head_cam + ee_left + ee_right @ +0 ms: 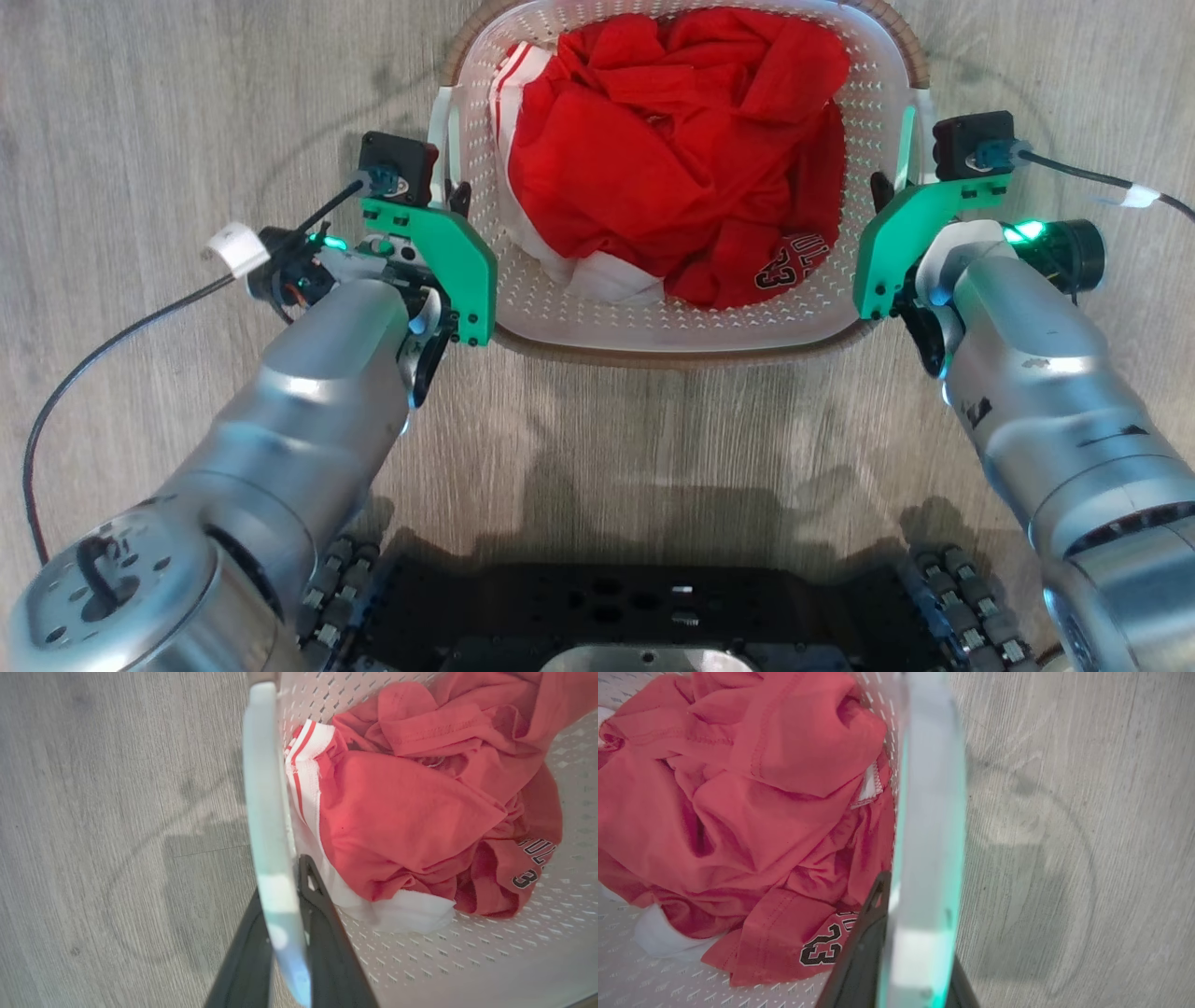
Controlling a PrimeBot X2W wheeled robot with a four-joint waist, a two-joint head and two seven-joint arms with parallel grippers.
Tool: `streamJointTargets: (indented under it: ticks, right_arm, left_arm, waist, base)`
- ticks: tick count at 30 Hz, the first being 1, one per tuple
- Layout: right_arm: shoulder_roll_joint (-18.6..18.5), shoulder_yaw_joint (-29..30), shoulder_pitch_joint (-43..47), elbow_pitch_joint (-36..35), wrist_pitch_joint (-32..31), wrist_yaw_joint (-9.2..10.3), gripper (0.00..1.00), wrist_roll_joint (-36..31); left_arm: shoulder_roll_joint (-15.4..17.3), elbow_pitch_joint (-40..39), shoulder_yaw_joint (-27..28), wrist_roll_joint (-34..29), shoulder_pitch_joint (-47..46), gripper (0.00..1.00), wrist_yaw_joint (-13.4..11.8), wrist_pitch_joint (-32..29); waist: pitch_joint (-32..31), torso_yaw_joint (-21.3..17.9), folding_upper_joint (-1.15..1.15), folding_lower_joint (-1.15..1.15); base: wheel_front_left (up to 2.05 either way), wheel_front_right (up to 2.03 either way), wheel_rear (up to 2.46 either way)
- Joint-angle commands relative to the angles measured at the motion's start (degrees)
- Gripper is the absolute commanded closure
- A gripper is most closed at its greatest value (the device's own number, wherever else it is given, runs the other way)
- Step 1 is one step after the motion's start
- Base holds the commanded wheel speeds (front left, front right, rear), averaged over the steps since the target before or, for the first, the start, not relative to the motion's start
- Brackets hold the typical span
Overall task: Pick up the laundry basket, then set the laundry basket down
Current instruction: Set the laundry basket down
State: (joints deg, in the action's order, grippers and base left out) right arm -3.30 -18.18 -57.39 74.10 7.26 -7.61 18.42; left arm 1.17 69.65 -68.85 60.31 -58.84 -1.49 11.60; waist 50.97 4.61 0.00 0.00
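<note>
White perforated plastic is being clamped on both sides: the laundry basket (868, 121) is being held by its side handles over the pale wood-look floor (187, 93), just ahead of the robot's base (635, 607). Its left handle (264, 788) is being pinched between the dark fingers (327, 933) of the left gripper (456, 198), its right handle (931, 788) between those of the right gripper (882, 191). Crumpled red clothing (672, 159) is being held inside — whether the basket's underside is touching the floor cannot be told.

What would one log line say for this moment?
left gripper: shut on laundry basket handle | right gripper: shut on opposite handle | contents: red clothes
</note>
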Motion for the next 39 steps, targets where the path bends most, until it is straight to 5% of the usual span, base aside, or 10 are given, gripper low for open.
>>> streamJointTargets:
  ticks: [1,3,6,7,8,9,11,12,31,39]
  right_arm:
    - [0.4,-0.7,1.5,-0.1,0.9,0.12,0.88,-1.0]
    - [0.4,-0.8,1.5,-0.1,1.0,0.12,0.74,-1.0]
    - [0.4,-1.0,1.5,-0.1,1.1,0.12,0.56,-1.0]
    - [0.4,-1.0,1.5,-0.1,1.1,0.12,0.45,-1.0]
    - [0.4,-1.1,1.5,-0.1,1.2,0.12,0.22,-0.9]
    - [0.4,-1.2,1.5,-0.1,1.2,0.12,0.09,-0.9]
    - [0.4,-1.3,1.5,-0.1,1.3,0.12,0.00,-0.8]
    - [0.4,-1.3,1.4,-0.1,1.4,0.12,0.00,-0.8]
    - [0.4,-3.4,0.5,-1.1,6.9,0.12,0.00,-0.2]
    - [0.4,-1.5,2.1,-5.4,7.7,0.12,0.00,0.4]
  left_arm:
    - [1.7,0.2,-0.1,0.0,-0.6,1.00,-0.5,0.3]
    - [1.7,0.2,-0.2,0.3,-0.6,1.00,-0.7,0.2]
    - [1.7,0.3,-0.3,0.8,-0.5,0.72,-1.0,0.2]
    - [1.7,0.3,-0.3,0.9,-0.5,0.62,-1.1,0.2]
    - [1.7,0.4,-0.4,1.1,-0.5,0.56,-1.2,0.2]
    - [1.7,0.4,-0.4,1.2,-0.5,0.51,-1.3,0.1]
    - [1.7,0.5,-0.5,1.5,-0.4,0.04,-1.4,0.0]
    - [1.7,0.6,-0.6,1.7,-0.3,0.00,-1.5,0.0]
    - [1.9,2.8,1.7,3.0,1.2,0.00,-1.7,3.3]
    - [4.9,-3.9,9.7,-0.4,2.7,0.00,-2.9,3.4]
  waist:
    - [0.0,0.0,0.00,0.00]
    - [0.0,0.0,0.00,0.00]
    - [0.0,-0.1,0.00,0.00]
    - [-0.1,-0.1,0.00,0.00]
    - [-0.2,-0.1,0.00,0.00]
    - [-0.2,-0.1,0.00,0.00]
    - [-0.4,-0.2,0.00,0.00]
    - [-0.6,-0.2,0.00,0.00]
    - [-9.7,-2.2,0.00,0.00]
    - [-15.0,-3.0,0.00,0.00]
  base:
    - [0.00,0.00,0.00]
    - [0.00,0.00,0.00]
    - [0.00,0.00,0.00]
    - [0.00,0.00,0.00]
    - [0.00,0.00,0.00]
    - [0.00,0.00,0.00]
    - [0.00,0.00,0.00]
    - [0.00,0.00,0.00]
    - [0.00,0.00,0.00]
    - [0.00,0.00,0.00]
